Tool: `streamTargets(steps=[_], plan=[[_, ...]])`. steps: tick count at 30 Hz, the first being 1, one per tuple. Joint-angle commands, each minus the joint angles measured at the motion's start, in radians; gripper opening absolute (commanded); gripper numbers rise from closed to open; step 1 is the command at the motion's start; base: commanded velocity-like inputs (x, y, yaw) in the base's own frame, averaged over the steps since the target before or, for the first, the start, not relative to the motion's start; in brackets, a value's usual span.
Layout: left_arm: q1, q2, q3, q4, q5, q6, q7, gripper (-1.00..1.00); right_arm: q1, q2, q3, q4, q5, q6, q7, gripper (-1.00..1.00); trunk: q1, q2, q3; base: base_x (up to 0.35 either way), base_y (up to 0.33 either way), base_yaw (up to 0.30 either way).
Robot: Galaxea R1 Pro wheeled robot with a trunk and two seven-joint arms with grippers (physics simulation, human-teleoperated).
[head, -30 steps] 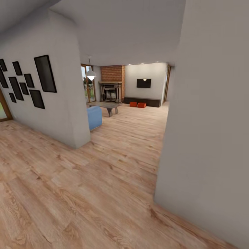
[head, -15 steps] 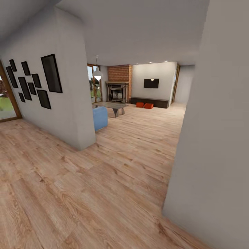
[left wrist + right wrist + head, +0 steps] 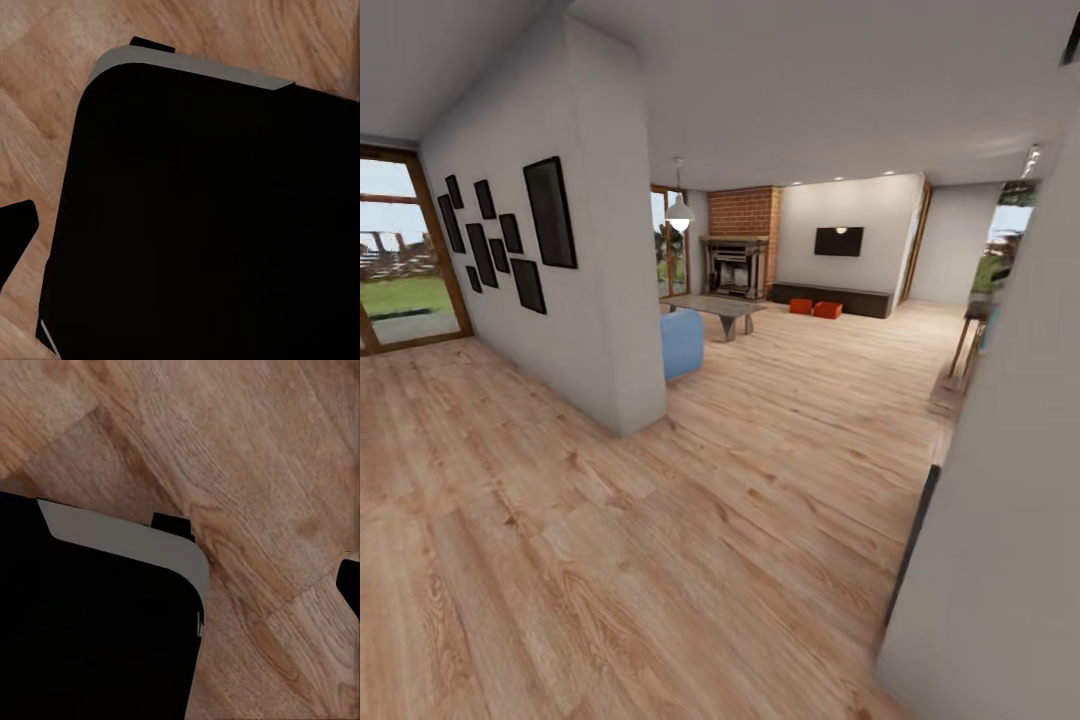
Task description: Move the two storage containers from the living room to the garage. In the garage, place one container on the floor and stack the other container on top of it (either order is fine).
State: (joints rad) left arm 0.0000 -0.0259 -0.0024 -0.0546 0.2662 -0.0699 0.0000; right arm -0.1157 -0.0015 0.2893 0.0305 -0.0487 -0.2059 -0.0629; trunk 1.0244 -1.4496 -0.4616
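Note:
The two storage containers (image 3: 801, 306) (image 3: 827, 310) are small orange-red boxes far off in the living room. They sit side by side on the light wood plank floor (image 3: 660, 540) in front of the long dark bench (image 3: 850, 298), below the black wall screen (image 3: 838, 241). A brick fireplace (image 3: 740, 262) stands to their left. Both wrist views look down on the robot's black base (image 3: 202, 225) (image 3: 90, 630) over wood planks. A dark fingertip (image 3: 15, 232) cuts into the edge of the left wrist view and another fingertip (image 3: 351, 585) into the right wrist view; their spread is hidden.
A white wall corner (image 3: 620, 330) hung with black frames juts in at the left, a blue armchair (image 3: 682, 343) and a low table (image 3: 722, 308) behind it. A grey wall (image 3: 1010, 520) stands close at the right, with a small side table (image 3: 970, 335) beyond. Glass doors (image 3: 400, 260) open far left.
The camera has swung and advanced: the whole picture has slid, the right wall has drawn back, and more of the living room and the left glass door show. The containers have not moved.

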Motion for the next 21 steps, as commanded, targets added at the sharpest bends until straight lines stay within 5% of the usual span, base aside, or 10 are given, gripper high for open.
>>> streamTargets(steps=[1,21], plan=[[0.000,0.000,-0.001,-0.001,0.005,-0.002,0.000,1.00,-0.001,0.000,0.008,0.003,-0.005,-0.006,-0.002,1.00,0.001,0.000,-0.001,0.324,0.000,0.014],[0.000,0.000,-0.001,0.000,0.005,-0.002,0.000,1.00,-0.001,-0.002,0.008,0.003,0.007,-0.006,-0.002,1.00,0.001,0.000,-0.001,0.324,0.000,0.001]])
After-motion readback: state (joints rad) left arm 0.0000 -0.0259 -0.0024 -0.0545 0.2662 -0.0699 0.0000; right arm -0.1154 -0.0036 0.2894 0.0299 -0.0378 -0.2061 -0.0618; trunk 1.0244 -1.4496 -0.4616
